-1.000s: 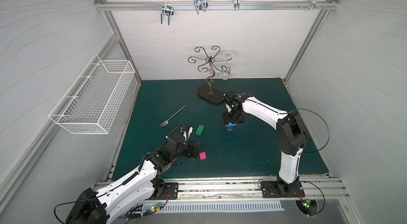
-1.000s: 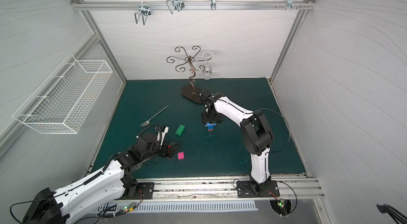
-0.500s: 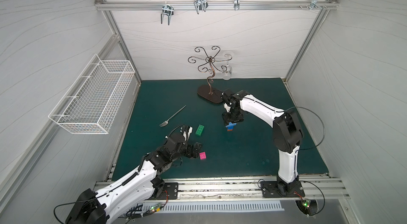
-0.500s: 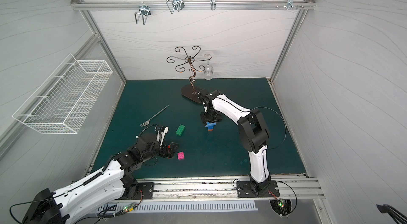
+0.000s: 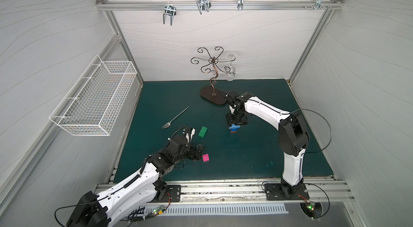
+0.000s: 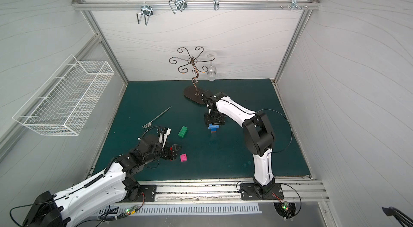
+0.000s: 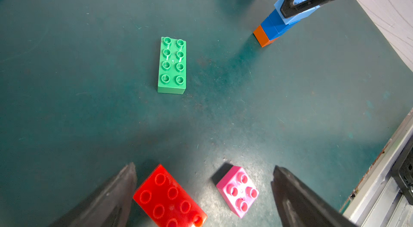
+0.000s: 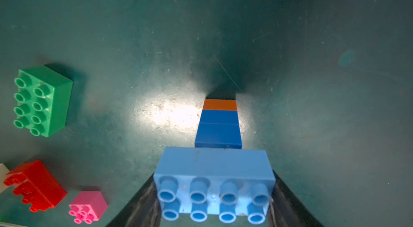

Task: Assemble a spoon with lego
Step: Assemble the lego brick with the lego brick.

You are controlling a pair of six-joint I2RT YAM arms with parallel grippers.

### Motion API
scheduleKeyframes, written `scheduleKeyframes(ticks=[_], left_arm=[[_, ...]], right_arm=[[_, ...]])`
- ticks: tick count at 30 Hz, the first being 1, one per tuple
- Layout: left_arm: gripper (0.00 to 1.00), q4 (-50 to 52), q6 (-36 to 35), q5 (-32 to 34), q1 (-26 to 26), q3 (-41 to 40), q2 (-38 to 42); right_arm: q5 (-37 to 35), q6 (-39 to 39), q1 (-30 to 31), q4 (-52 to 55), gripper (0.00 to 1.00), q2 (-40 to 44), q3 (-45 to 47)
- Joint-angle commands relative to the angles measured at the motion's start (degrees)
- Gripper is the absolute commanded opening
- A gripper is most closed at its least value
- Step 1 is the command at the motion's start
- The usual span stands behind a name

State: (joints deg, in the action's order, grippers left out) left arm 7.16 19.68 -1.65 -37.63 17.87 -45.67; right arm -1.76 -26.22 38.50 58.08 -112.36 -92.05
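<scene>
In both top views the half-built spoon point(image 5: 234, 128) was seen upright near the middle of the table point(image 5: 245, 163), gripped at its top by the right pincer point(image 5: 235, 125). The green brick point(image 5: 202, 131) lay apart from it toward the left edge. The pink brick point(image 5: 205, 157) lay nearer the edge that carries the arm bases, with the left pincer point(image 5: 199, 150) just beside it. A fork point(image 5: 175, 117) lay nearer the far edge.

In the left wrist view the left pincer was shown spread wide and empty. The red brick point(image 7: 168, 199) and the pink brick both lay inside its gap, the red one skewed to the fingers.

In the right wrist view the right pincer was shown closed on the ends of the light blue brick point(image 8: 214, 170). Below it two blue bricks and an orange one ran down to the table. A sliver of a white brick point(image 8: 1, 176) was caught at the picture's edge.

Two faults were judged likely. If the left pincer were closed where it stood, both bricks could be caught, or the skewed red one twisted out. If a brick were pressed off-centre onto the tall, narrow stem, the stem could be tipped or split at a joint.
</scene>
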Motion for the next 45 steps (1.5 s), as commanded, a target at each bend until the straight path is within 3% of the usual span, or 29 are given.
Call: scheduleKeyframes(ticks=[1, 25, 45], left_arm=[[1.0, -0.87, -0.35, 0.95, -0.26, 0.68, 0.62], [1.0, -0.99, -0.61, 1.25, -0.33, 0.91, -0.12], [1.0, -0.74, -0.61, 1.3, -0.3, 0.95, -0.39]], right_arm=[[1.76, -1.98, 0.23, 2.53, 0.59, -0.76, 1.05], [0.01, 2.67, -0.8, 5.17, 0.59, -1.77, -4.58], [-0.44, 3.19, -0.97, 3.62, 0.6, -3.44, -2.35]])
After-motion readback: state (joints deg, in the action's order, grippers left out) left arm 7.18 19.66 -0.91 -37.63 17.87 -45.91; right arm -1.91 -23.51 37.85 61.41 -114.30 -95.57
